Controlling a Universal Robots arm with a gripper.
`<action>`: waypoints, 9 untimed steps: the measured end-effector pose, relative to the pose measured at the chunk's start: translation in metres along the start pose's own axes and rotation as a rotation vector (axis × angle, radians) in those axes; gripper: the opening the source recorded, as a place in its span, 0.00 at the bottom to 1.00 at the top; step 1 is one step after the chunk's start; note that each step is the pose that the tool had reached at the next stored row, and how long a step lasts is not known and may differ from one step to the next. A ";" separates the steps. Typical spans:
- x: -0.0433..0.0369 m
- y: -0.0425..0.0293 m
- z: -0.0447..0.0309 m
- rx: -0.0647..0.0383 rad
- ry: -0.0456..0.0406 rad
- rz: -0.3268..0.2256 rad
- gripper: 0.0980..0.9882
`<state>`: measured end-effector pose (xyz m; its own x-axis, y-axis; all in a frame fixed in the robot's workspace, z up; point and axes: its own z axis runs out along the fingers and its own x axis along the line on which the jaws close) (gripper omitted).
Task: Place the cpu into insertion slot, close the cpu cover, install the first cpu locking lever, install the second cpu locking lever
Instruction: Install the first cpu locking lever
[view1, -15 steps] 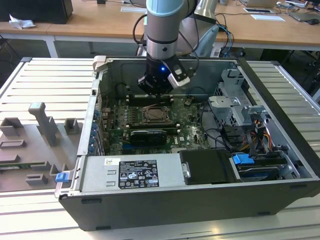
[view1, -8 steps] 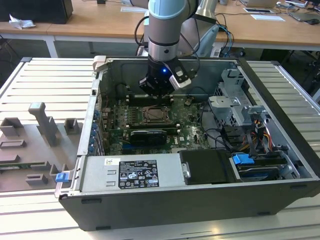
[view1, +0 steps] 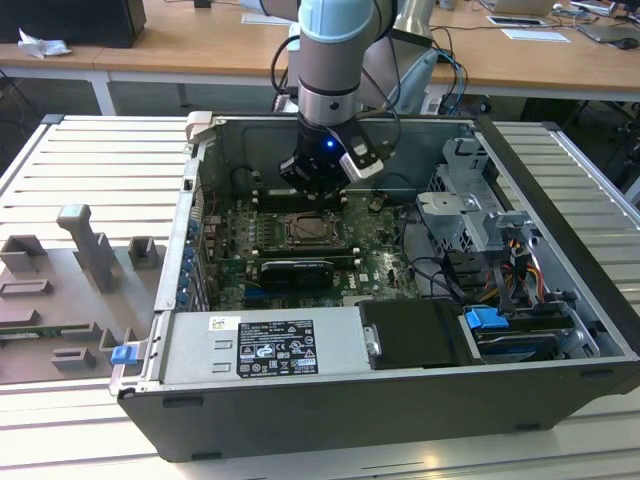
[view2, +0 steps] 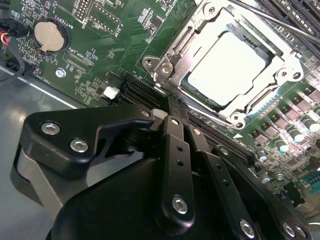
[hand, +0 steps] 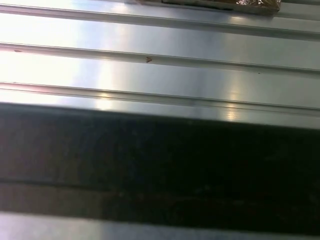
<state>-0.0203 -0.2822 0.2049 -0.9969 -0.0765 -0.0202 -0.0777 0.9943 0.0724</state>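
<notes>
In the second wrist view the cpu (view2: 225, 67) lies pale and flat in the insertion slot (view2: 240, 117). The silver cpu cover (view2: 181, 44) is down around its edges. A thin metal locking lever (view2: 265, 19) runs along the socket's far side. My gripper (view2: 170, 102) has its black fingers (view2: 177, 150) pressed together, tips at the socket's corner by a silver screw post (view2: 165, 67); I see nothing between them. In the exterior view the gripper (view1: 318, 192) hangs just above the back edge of the insertion slot (view1: 305, 230) on the green board.
A black expansion card (view1: 297, 270) lies in front of the socket, and the power supply (view1: 270, 345) fills the case front. Drive cage (view1: 470, 210) and cables (view1: 500, 270) crowd the exterior view's right. A coin battery (view2: 50, 35) sits on the board. Grey fixtures (view1: 90, 250) stand outside the case.
</notes>
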 end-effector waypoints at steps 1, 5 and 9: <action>-0.0001 0.0000 0.0003 0.000 0.0000 0.000 0.01; -0.0001 0.0000 0.0006 0.002 0.0001 0.000 0.01; -0.0002 0.0001 0.0004 0.002 0.0000 0.001 0.01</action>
<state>-0.0201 -0.2820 0.2046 -0.9969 -0.0758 -0.0202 -0.0771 0.9945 0.0706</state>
